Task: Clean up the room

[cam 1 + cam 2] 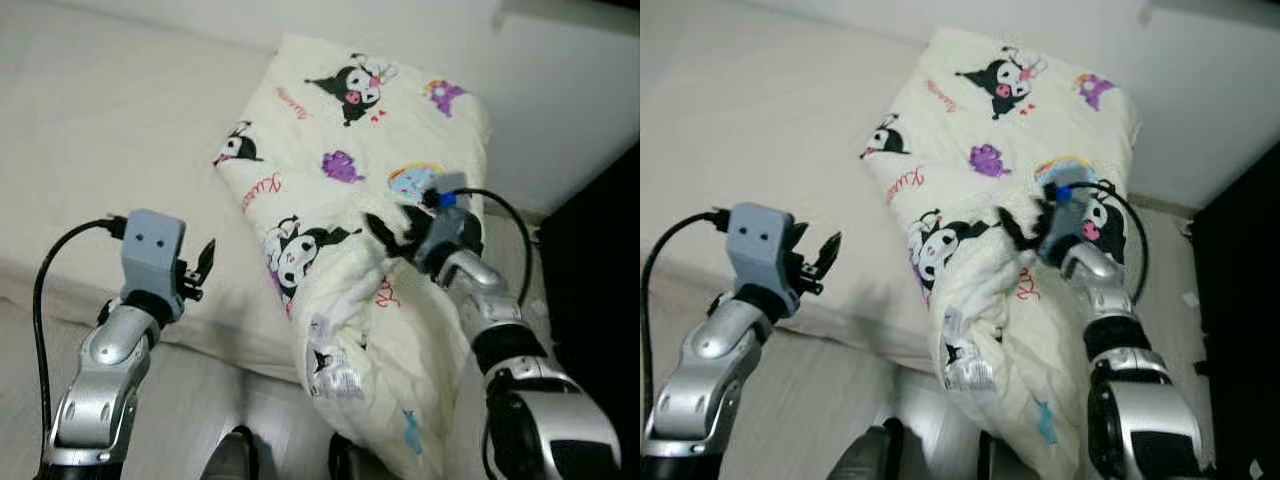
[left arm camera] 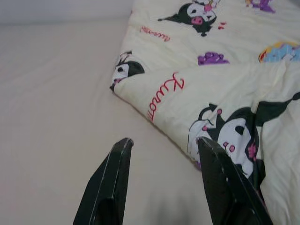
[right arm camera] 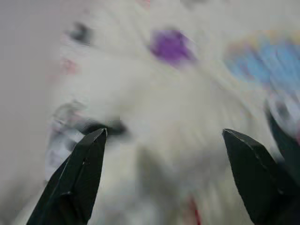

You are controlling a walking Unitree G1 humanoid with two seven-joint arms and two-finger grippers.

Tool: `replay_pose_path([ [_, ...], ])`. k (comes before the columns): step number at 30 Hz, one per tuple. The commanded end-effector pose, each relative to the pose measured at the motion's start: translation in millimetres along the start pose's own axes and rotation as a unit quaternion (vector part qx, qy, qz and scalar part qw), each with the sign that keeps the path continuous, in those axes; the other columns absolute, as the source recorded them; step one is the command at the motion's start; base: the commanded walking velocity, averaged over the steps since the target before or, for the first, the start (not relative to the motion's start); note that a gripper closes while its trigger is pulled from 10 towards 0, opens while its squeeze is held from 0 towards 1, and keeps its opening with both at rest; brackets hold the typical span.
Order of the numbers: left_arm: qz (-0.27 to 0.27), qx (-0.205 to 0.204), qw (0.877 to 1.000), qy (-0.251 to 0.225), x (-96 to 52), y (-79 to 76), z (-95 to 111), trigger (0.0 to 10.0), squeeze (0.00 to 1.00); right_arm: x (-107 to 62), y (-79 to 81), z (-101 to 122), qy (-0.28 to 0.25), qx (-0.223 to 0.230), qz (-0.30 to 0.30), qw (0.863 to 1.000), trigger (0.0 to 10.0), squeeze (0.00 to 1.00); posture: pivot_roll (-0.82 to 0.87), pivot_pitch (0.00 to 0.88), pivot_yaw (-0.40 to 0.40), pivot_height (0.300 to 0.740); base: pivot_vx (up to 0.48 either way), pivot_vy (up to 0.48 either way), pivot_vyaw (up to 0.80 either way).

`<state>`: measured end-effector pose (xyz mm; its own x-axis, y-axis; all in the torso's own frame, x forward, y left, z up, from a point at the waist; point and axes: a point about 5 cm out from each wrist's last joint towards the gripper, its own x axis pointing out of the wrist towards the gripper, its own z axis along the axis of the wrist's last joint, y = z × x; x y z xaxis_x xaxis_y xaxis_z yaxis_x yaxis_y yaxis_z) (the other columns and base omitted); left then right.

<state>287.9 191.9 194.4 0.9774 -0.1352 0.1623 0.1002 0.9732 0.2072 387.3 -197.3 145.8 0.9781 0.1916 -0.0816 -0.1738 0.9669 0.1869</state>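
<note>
The right gripper (image 1: 385, 232) sat low over a bunched fold of the cream quilted blanket printed with black-and-white cartoon characters, purple blobs and red script (image 1: 340, 150). In the right wrist view its two black fingers (image 3: 77, 180) stood wide apart with blurred blanket fabric between and beyond them, and nothing was clamped between the tips. The silver right arm (image 1: 500, 330) rose from the lower right across the hanging part of the blanket.

The left gripper (image 1: 203, 268) hovered over the bare mattress, just beside the blanket's near edge; its fingers (image 2: 108, 183) were parted and held nothing.

The blanket lay diagonally on the pale beige mattress (image 1: 110, 150), its far end up against the white wall (image 1: 570, 100) and its near end drooping over the mattress edge toward the floor, with a white care label (image 1: 335, 375) showing on the hanging part.
</note>
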Motion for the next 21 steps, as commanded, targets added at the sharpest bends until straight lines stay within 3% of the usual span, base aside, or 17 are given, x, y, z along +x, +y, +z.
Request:
replay_pose_path([
  [1,-0.007,0.006,1.0,0.01,-2.9,0.9,-3.2,10.0,0.0,-5.9,-7.1,-19.7,0.029,0.062,-0.032,0.997,10.0,1.0,0.19,0.336,-0.039,0.74,0.0,0.0,0.0],
  [2,-0.007,0.006,1.0,0.01,-2.9,0.9,-3.2,10.0,0.0,-5.9,-7.1,-19.7,0.029,0.062,-0.032,0.997,10.0,1.0,0.19,0.336,-0.039,0.74,0.0,0.0,0.0],
  [6,-0.013,0.023,1.0,0.006,-4.5,5.3,2.2,10.0,0.0,-7.3,-3.5,-35.1,0.048,0.158,-0.051,0.985,10.0,1.0,0.22,0.365,-0.033,0.74,0.0,0.0,0.0],
  [9,-0.018,0.029,0.999,0.001,-7.1,6.8,5.4,10.0,0.0,-6.2,-3.4,-36.6,0.044,0.198,-0.068,0.977,10.0,1.0,0.23,0.372,-0.033,0.74,0.0,0.0,0.0],
  [13,-0.02,0.03,0.999,-0.001,-8.2,7.3,7.0,10.0,0.0,-5.6,-3.0,-36.7,0.041,0.211,-0.072,0.974,10.0,1.0,0.24,0.379,-0.033,0.74,0.0,0.0,0.0],
  [17,-0.049,0.045,0.998,-0.013,-15.9,4.3,15.5,10.0,0.0,-5.4,-4.5,-40.4,0.047,0.249,-0.109,0.961,10.0,1.0,0.26,0.405,-0.033,0.74,0.0,0.0,0.0],
  [20,-0.054,0.046,0.997,-0.013,-18.2,2.7,16.0,10.0,0.0,-4.6,-3.4,-39.8,0.05,0.23,-0.111,0.965,10.0,1.0,0.26,0.41,-0.04,0.74,0.0,0.0,0.0],
  [21,-0.054,0.043,0.998,-0.01,-19.5,2.0,14.9,10.0,0.0,-3.9,-2.1,-39.1,0.052,0.214,-0.109,0.969,10.0,0.0,0.25,0.404,-0.046,0.74,0.0,0.0,0.0],
])
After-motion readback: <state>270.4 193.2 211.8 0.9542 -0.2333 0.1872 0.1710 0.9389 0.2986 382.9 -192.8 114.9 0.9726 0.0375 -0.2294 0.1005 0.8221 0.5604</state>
